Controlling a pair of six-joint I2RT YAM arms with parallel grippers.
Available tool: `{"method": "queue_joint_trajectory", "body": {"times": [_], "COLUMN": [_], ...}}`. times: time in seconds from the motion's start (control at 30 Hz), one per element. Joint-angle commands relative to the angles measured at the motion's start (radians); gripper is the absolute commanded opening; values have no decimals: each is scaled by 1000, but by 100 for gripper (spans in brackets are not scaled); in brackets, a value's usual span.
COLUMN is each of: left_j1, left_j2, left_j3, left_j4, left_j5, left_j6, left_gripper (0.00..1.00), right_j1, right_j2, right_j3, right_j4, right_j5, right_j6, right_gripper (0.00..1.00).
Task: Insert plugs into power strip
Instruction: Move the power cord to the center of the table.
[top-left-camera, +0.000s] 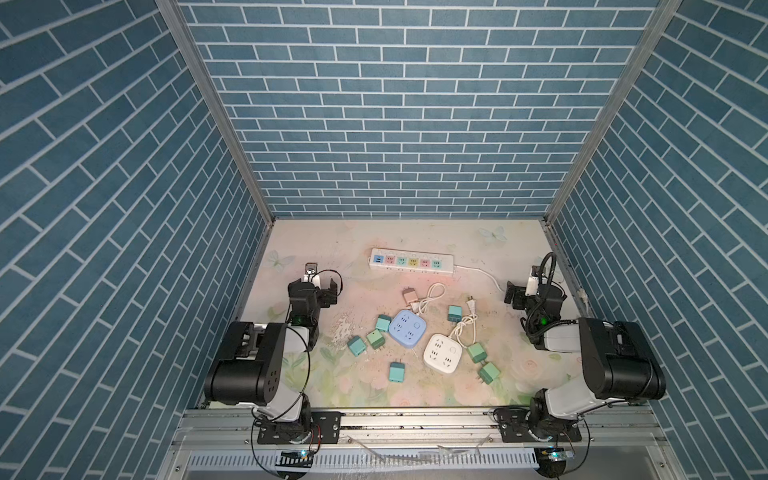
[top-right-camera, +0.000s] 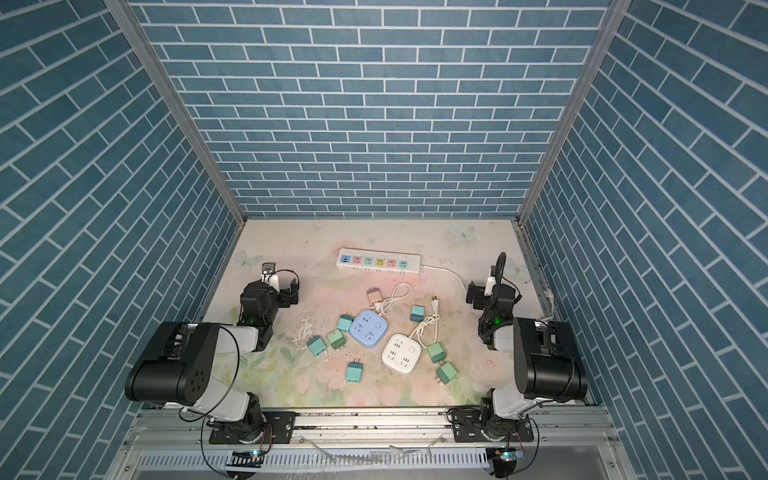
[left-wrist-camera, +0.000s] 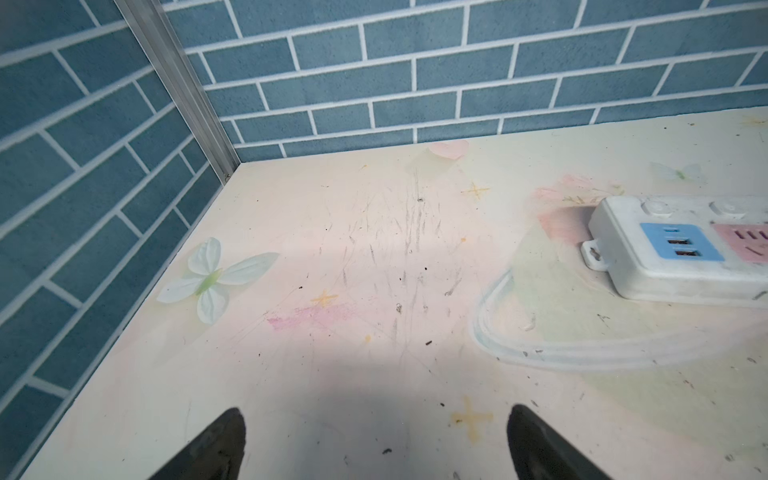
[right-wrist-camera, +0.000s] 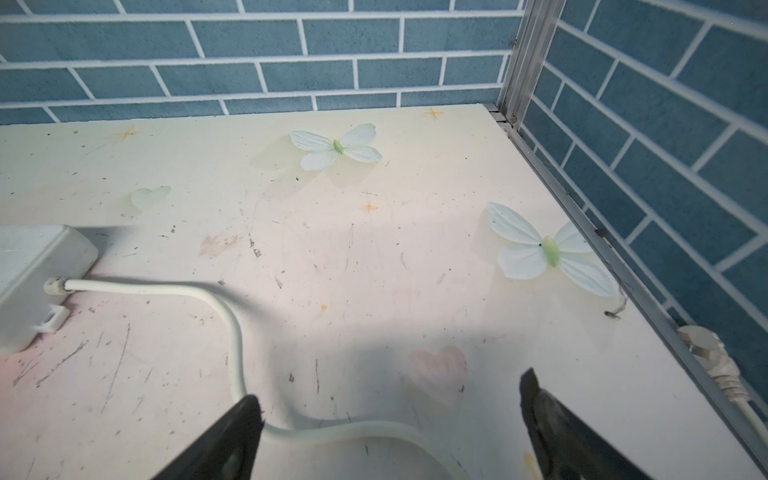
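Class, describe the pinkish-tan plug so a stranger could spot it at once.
Find the long white power strip at the far side of the table. Just nearer than its middle, beside a looped white cord, lies one small plug. It alone is pinkish-tan; the other plugs are teal or green.

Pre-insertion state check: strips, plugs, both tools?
long power strip, all sockets empty
blue square strip, sockets empty
white square strip, sockets empty
teal plugs, seven, loose on table
pink plug, loose on table
left tool, open, empty
right tool, open, empty
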Motion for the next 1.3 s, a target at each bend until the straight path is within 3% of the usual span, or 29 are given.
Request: {"method": "queue_joint_trajectory", "body": {"times": [0.0,0.67,0.8,0.87,0.93,1.03,1.1,1.17,1.2,1.27], "left_j1": [6,5,-8,-20,-27,-27,-27,-27,-27,-27], "left_j2": [-7,-7,-12,-52,-143,-335,-458,-554,-597,-653], "left_j3": [5,2,-7,-13,-6,86,170,209,202,169], "left_j4": [-13,-8,9,-7,-110,-485,-764,-923,-938,-912], "left_j5": [4,1,-24,-107,-229,-464,-545,-563,-534,-432], "left_j6": [9,10,18,8,-36,-210,-311,-410,-415,-361], "left_gripper": [100,100,99,100,100,100,100,100,100,100], "right_j1": [2,2,0,1,1,2,1,-1,-2,-3], "right_j2": [0,-5,-43,-97,-153,-252,-331,-421,-471,-560], "right_j3": [17,3,-41,-35,-14,15,39,73,103,191], "right_j4": [7,23,83,27,-72,-202,-316,-480,-588,-789], "right_j5": [0,-2,85,134,151,202,314,398,381,229], "right_j6": [-4,-2,37,55,56,80,206,380,428,394], "right_gripper": [99,99,99,99,99,99,99,99,99,99]}}
